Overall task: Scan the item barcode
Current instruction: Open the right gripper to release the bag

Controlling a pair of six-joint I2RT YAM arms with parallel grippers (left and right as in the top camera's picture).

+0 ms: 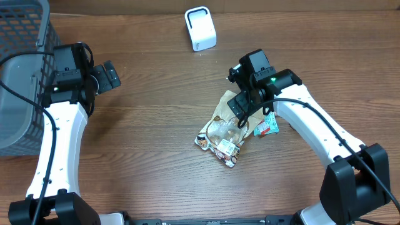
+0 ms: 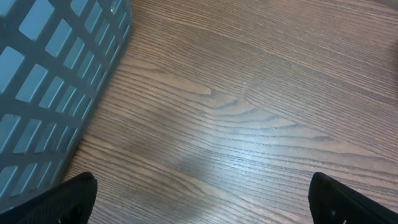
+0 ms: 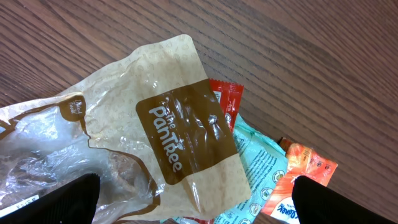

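Wood-grain table (image 1: pixel 156 150) carries everything. A grey lattice basket (image 1: pixel 19 75) sits at the far left. The left gripper (image 1: pixel 111 76) hangs beside it, jaws spread wide, holding nothing. The right gripper (image 1: pixel 240 111) hovers over the brown-and-clear bread bag (image 1: pixel 220 130) right of centre, jaws wide, gripping nothing. The white scanner (image 1: pixel 200 28) stands far back. Small packets (image 1: pixel 267 127) touch the bag's right side.
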